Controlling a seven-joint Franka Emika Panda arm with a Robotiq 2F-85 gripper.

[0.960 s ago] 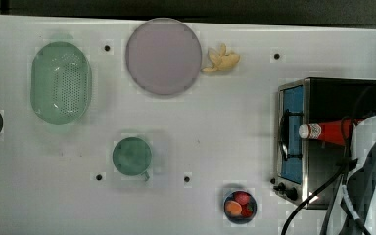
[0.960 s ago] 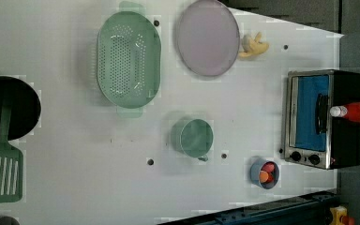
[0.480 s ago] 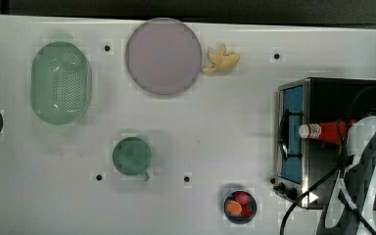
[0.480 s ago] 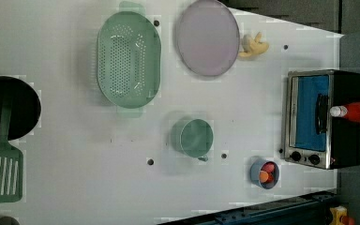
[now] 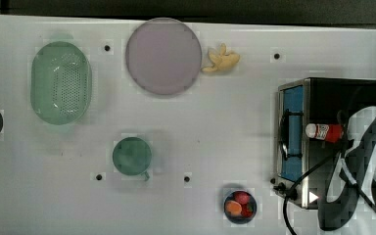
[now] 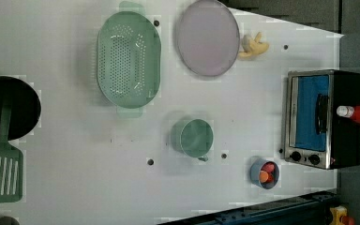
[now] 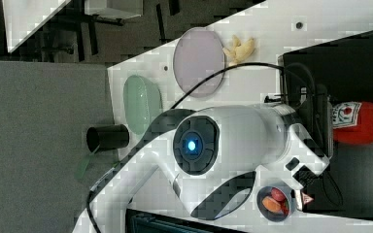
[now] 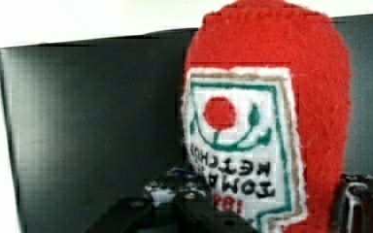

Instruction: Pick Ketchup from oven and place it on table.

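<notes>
The Ketchup [image 5: 323,132] is a red bottle with a white cap and label, lying on its side on the black roof of the oven [image 5: 333,95]. Its cap points toward the blue glass door. My gripper [image 5: 345,134] reaches in from the oven's back and is shut on the red body of the Ketchup [image 8: 272,121]. In the wrist view one dark finger [image 8: 369,204] presses the bottle's side and the other sits under the label's edge. In the right view the white arm hides part of the oven [image 7: 335,53], and the Ketchup [image 7: 359,121] shows past the hand. The table [image 5: 215,122] is white.
On the table are a green colander [image 5: 61,82], a purple plate [image 5: 163,56], a yellow banana bunch [image 5: 221,59], a green cup [image 5: 132,155] and a small bowl of fruit [image 5: 240,206]. A black pan [image 6: 9,108] and a green spatula [image 6: 0,173] lie at the left view's left. A black cable [image 5: 303,181] hangs beside the oven.
The arm has shifted a little toward the top view's left, over the oven's back. The fingers have come in against the Ketchup, which has shifted a little toward the oven's back.
</notes>
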